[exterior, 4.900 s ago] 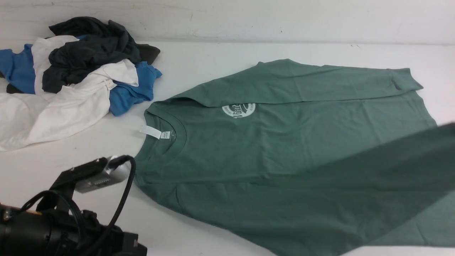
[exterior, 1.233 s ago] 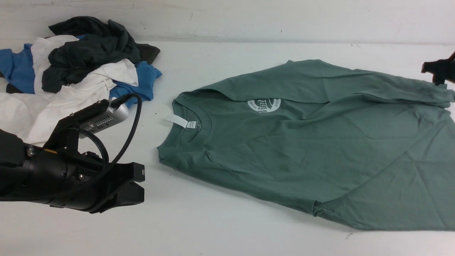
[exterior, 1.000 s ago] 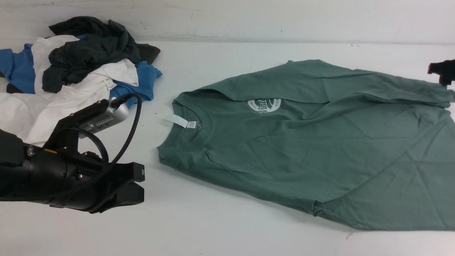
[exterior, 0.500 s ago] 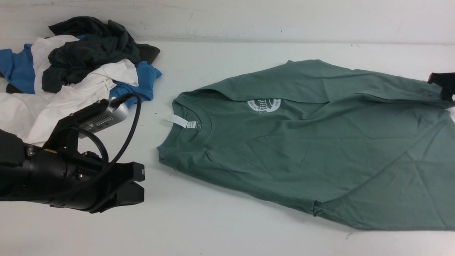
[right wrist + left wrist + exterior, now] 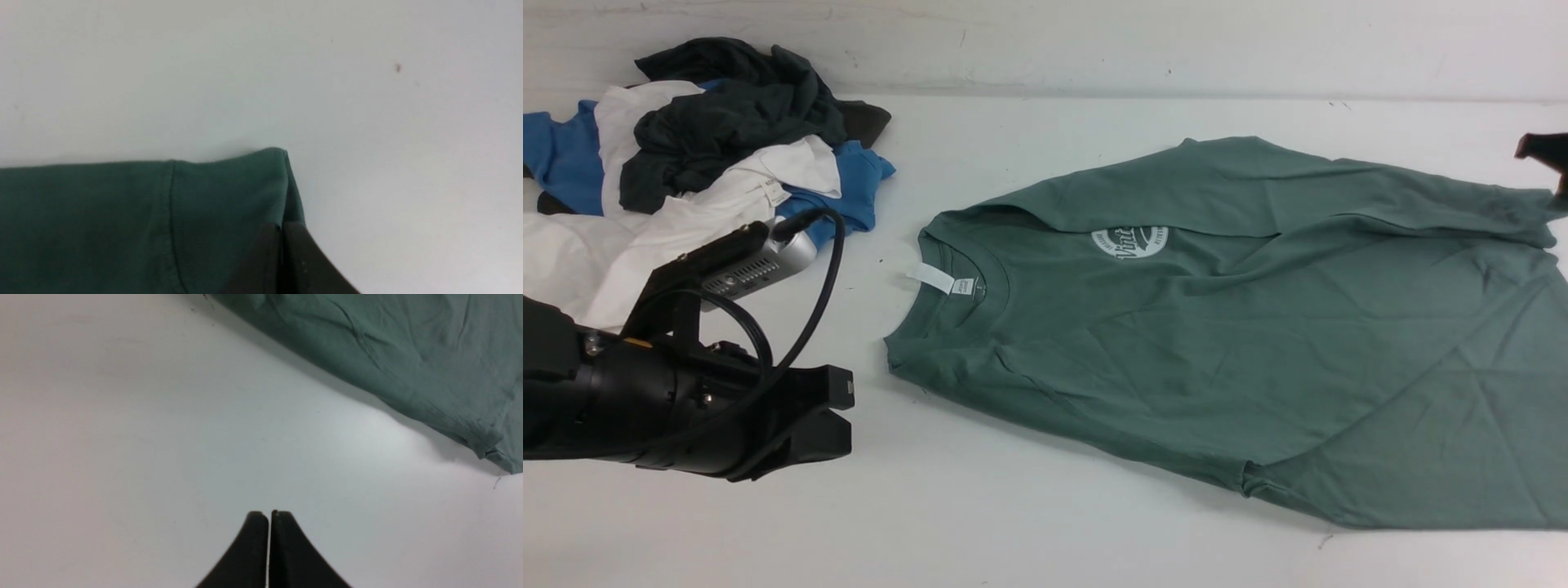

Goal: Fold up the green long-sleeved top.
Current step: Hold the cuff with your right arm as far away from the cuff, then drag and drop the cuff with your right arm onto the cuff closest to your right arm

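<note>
The left gripper's point(image 5: 269, 514) black jaws are pressed together with nothing between them, poised over bare table just off the near edge of the muted sage-green long-sleeved jersey top point(image 5: 408, 343). The right gripper's point(image 5: 281, 225) jaws are also closed. In its wrist view they meet at the corner of the sleeve's ribbed cuff point(image 5: 229, 192) and appear to pinch the fabric there, with the corner lifted enough to cast a soft shadow on the surface. In the front view the top point(image 5: 1258, 343) lies spread across the right half of the white table point(image 5: 1013, 506). Its crew neck points to the robot's left and its body runs out past the right edge of the picture. The small white neck label point(image 5: 931, 278) sits inside the collar. The far sleeve is laid along the far side of the body and covers the upper part of the round white chest logo point(image 5: 1129, 242). That sleeve ends at the far right, where the right gripper point(image 5: 1547, 155) is just in sight at the frame's edge. The cloth is creased, and a small pucker shows on its near edge. The black left arm point(image 5: 645, 408) reaches in low on the left, with a silver wrist camera point(image 5: 760, 265) on top, well apart from the collar. At the far left corner sits a heap of clothes: a crumpled dark charcoal garment point(image 5: 727, 122) on top, a bright blue garment point(image 5: 825, 212) and a white garment point(image 5: 662, 245) beneath it.
</note>
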Controlling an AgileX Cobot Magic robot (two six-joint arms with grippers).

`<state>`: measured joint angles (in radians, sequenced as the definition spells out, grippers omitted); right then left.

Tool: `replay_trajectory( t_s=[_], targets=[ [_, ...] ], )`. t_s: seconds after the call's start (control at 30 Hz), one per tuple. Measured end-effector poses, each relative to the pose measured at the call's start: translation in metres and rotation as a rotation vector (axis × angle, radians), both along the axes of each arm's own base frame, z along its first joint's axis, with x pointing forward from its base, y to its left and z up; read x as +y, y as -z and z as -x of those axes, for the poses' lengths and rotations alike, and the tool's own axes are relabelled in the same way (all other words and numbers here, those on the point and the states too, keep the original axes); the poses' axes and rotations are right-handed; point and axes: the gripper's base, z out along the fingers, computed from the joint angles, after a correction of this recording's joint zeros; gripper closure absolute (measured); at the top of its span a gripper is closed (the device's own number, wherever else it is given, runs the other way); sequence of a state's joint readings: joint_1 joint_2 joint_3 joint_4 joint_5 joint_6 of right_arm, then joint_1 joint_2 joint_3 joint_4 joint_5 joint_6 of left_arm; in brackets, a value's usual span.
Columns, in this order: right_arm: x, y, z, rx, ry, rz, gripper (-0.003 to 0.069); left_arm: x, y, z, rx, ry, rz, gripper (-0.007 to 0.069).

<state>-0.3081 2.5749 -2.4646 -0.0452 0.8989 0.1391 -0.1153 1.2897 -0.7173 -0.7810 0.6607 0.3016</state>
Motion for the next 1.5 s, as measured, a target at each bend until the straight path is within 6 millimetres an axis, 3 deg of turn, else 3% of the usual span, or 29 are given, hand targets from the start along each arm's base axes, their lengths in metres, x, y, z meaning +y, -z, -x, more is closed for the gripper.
replay_trajectory(
  t_s=[0.17,0.2,0.33,0.53,0.7,0.8,0.93,1.07,1.13,1.23,1.3,1.43,1.5],
  targets=[
    [0.004,-0.056,0.013,-0.046,-0.002,0.019,0.067,0.0,0.0,0.0,-0.004,-0.003,-0.001,0.0628],
    [0.004,-0.059,0.014,-0.049,-0.002,0.02,0.067,0.0,0.0,0.0,-0.004,-0.003,-0.001,0.0628],
    [0.013,-0.123,0.04,-0.077,0.005,0.021,0.067,0.0,0.0,0.0,-0.004,-0.003,-0.001,0.0628],
    [0.024,-0.166,0.075,-0.006,0.045,-0.036,0.067,0.0,0.0,0.0,-0.004,-0.003,-0.001,0.0628],
    [0.035,-0.166,0.099,0.062,0.036,-0.116,0.067,0.0,0.0,0.0,-0.012,0.01,-0.01,0.0628],
    [0.045,-0.152,0.124,0.16,0.037,-0.162,0.067,0.0,0.0,0.0,-0.021,0.023,-0.017,0.0628],
    [0.056,-0.104,0.169,0.385,0.053,-0.19,0.067,0.0,0.0,-0.001,-0.026,0.029,-0.021,0.0628],
    [0.058,-0.049,0.196,0.587,0.081,-0.185,0.0658,0.0,0.0,-0.001,-0.027,0.029,-0.021,0.0627],
    [0.057,-0.025,0.207,0.639,0.088,-0.151,0.0618,0.0,0.0,-0.001,-0.028,0.03,-0.022,0.062],
    [0.054,-0.02,0.207,0.625,0.088,-0.103,0.0564,0.0,-0.003,-0.002,-0.035,0.04,-0.029,0.0602],
    [0.049,-0.023,0.204,0.592,0.081,-0.05,0.0477,0.0,-0.011,-0.005,-0.051,0.068,-0.041,0.0571],
    [0.044,-0.044,0.196,0.566,0.094,-0.016,0.033,-0.002,-0.028,-0.013,-0.076,0.113,-0.053,0.0492],
    [0.044,-0.052,0.195,0.574,0.106,-0.026,0.0292,-0.003,-0.03,-0.015,-0.07,0.127,-0.049,0.0458]
  ],
)
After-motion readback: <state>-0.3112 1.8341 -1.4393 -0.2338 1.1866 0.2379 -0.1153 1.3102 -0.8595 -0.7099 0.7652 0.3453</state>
